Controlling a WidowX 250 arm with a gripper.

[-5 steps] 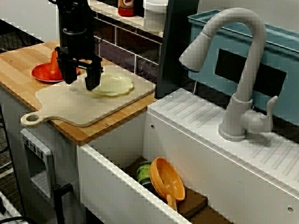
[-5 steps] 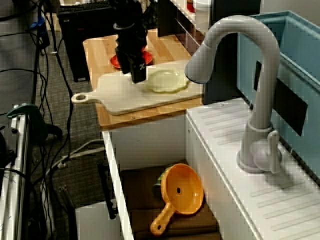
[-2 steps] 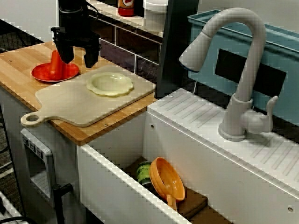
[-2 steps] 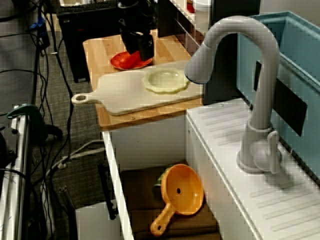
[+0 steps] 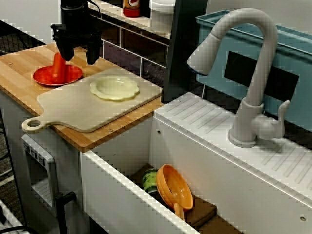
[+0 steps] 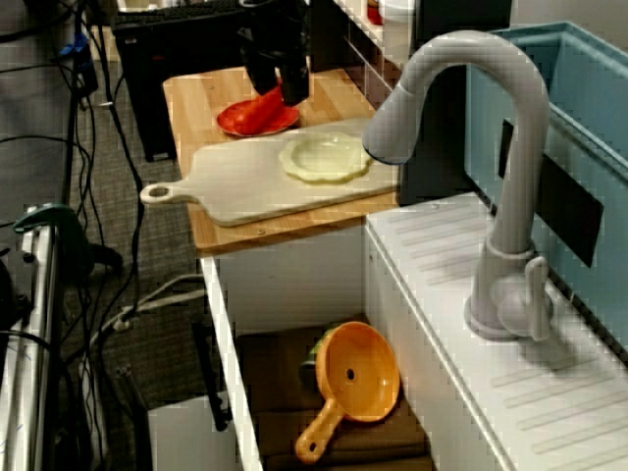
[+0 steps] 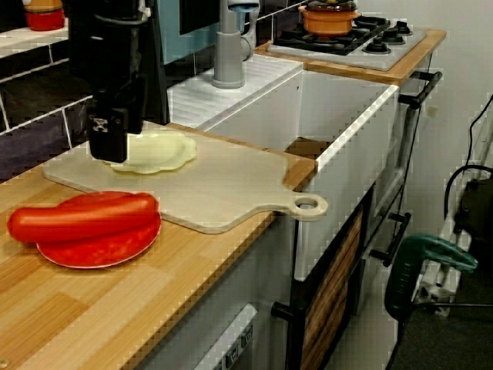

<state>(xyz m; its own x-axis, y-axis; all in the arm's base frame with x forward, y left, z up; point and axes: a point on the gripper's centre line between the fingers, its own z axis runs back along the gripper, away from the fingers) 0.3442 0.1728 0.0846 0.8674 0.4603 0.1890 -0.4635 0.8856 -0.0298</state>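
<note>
You can read no word, brand or number anywhere here. In the view along the counter, the black gripper [image 7: 108, 153] bears a small white mark on its finger, too blurred to make out. In the view from the sink's front, the red bottle [image 5: 131, 7] and the pale grey control panel [image 5: 35, 155] show only illegible print.

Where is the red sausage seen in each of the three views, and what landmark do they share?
Front view of the sink: red sausage at upper left, on the red plate.
View from above the sink: red sausage at top centre.
View along the counter: red sausage at lower left, lying across the plate.
Shared landmark: the cutting board, next to the plate in all three.
</note>
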